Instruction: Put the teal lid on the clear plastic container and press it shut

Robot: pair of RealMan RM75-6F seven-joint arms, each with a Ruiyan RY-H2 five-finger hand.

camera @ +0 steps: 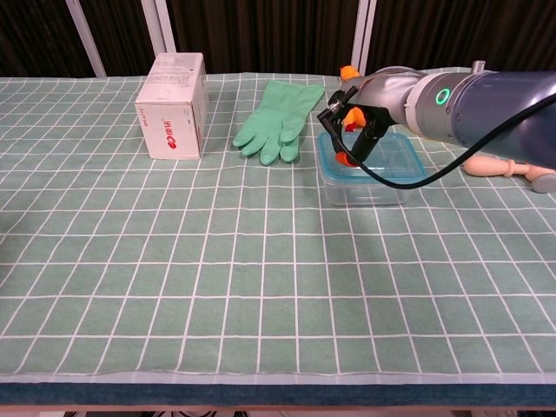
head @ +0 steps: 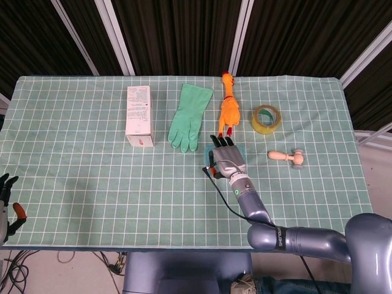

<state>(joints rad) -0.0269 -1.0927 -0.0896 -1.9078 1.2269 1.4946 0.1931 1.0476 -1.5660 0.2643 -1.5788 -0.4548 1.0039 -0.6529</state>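
Observation:
The clear plastic container (camera: 373,184) stands right of the table's centre with the teal lid (camera: 395,156) lying on top of it. My right hand (camera: 353,117) hovers over the lid's left half with its fingers apart and pointing down, holding nothing. An orange-tipped finger (camera: 346,159) reaches the lid's surface near the left rim. In the head view the right hand (head: 227,157) covers nearly all of the container, and only a teal edge of the lid (head: 243,151) shows. My left hand (head: 6,197) hangs open off the table's near left corner.
A white box (head: 139,115), a green rubber glove (head: 189,117) and an orange rubber chicken (head: 228,108) lie behind the container. A tape roll (head: 266,118) and a wooden mallet (head: 288,158) sit to its right. The right arm's black cable (camera: 408,178) drapes over the lid.

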